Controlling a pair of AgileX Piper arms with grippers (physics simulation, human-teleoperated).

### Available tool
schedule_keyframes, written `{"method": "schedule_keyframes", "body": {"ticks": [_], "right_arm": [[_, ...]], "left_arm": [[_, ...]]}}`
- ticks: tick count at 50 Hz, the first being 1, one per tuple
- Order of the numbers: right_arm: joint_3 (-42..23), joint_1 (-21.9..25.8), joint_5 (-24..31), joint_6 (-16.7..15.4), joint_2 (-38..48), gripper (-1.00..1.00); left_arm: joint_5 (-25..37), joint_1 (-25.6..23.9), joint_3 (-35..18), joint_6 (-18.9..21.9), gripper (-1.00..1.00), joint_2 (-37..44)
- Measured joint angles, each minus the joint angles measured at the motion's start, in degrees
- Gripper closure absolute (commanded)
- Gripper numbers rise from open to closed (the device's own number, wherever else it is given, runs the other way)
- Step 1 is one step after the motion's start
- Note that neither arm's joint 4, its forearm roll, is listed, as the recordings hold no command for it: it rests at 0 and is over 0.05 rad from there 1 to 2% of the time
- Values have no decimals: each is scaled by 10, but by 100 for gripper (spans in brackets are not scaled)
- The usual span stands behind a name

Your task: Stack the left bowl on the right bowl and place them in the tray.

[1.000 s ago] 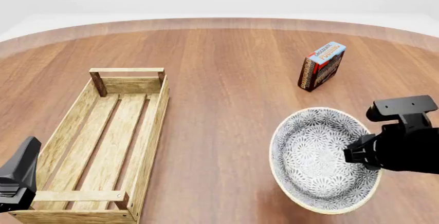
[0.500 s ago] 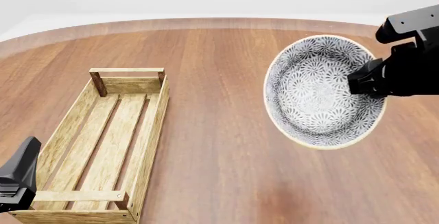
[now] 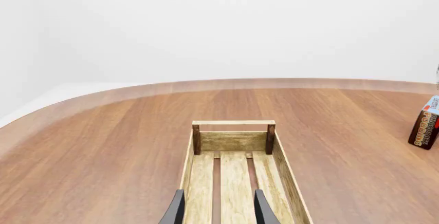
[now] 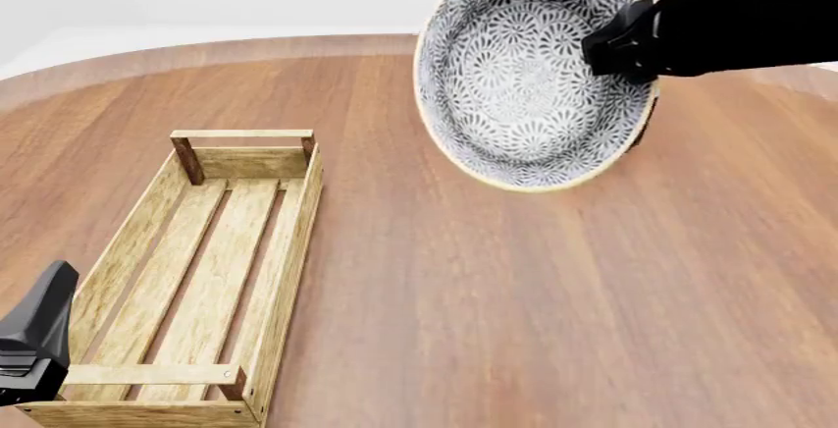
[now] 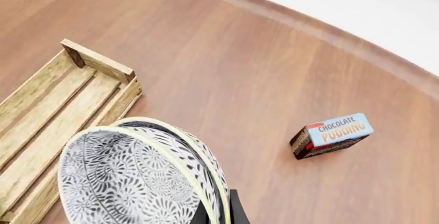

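two nested bowls (image 4: 531, 75) ride high over the table, tilted, rims pinched by the right gripper (image 4: 615, 43); tray (image 4: 183, 271) sits well apart to the left, nothing in it. left gripper (image 3: 217, 215), fingers spread w/ nothing btwn, hovers over tray's near end. advice: carry across, level the bowls before lowering, keep clear of left arm.
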Motion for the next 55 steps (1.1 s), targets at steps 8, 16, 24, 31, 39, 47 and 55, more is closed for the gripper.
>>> {"method": "schedule_keyframes", "body": {"ticks": [8, 16, 24, 31, 39, 47, 55], "right_arm": [[-38, 44, -23, 14, 44, 100], [-85, 86, -40, 28, 95, 100], [-129, 120, -56, 44, 145, 100], [-160, 142, -74, 58, 185, 100], [-188, 171, -98, 71, 226, 100], [-220, 202, -120, 89, 272, 100], [-254, 221, -139, 107, 321, 100]], "left_arm": [[0, 0, 0, 0, -100, 0], [0, 0, 0, 0, -100, 0], [0, 0, 0, 0, -100, 0], [0, 0, 0, 0, -100, 0], [0, 0, 0, 0, -100, 0], [0, 0, 0, 0, -100, 0], [0, 0, 0, 0, -100, 0]]}}
